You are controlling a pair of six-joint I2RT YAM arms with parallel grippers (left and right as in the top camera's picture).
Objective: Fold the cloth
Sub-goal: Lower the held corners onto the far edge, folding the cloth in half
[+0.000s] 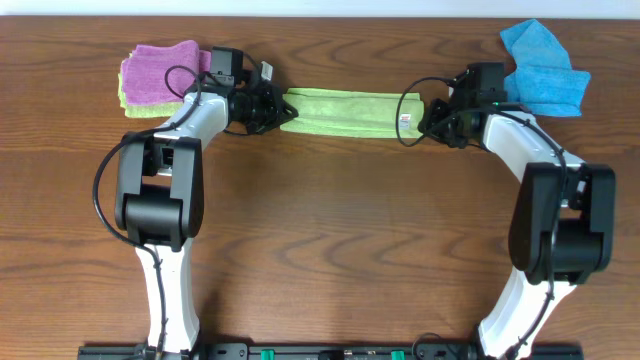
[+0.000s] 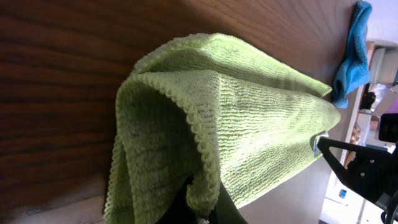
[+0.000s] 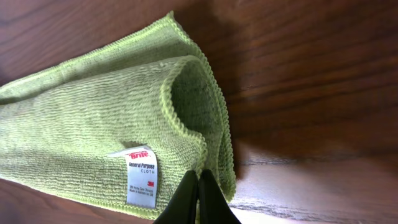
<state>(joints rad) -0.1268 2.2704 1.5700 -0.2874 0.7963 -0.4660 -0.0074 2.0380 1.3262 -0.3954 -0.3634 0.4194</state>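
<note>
The cloth [image 1: 345,112] is lying as a long narrow band across the far middle of the bench [image 1: 320,230]. It is already doubled over at least once, and its layered edges are showing in both wrist views. The left claw [image 1: 278,108] is pinching the band's left end, its jaws closed tight on the bunched hem. The right claw [image 1: 428,118] is doing the same at the right end, its jaws shut on the edge just beside the white tag [image 3: 142,177]. The cloth is stretching between the two claws, seemingly taut; whether it is resting on the wood or hanging just above it I cannot tell. Judging by this, the lengthwise fold is looking done. What is remaining is bringing one short end over to the other, squaring the layers and letting go. A purple cloth [image 1: 160,68] and a blue cloth [image 1: 540,70] are lying at the far corners, well apart from the work
</note>
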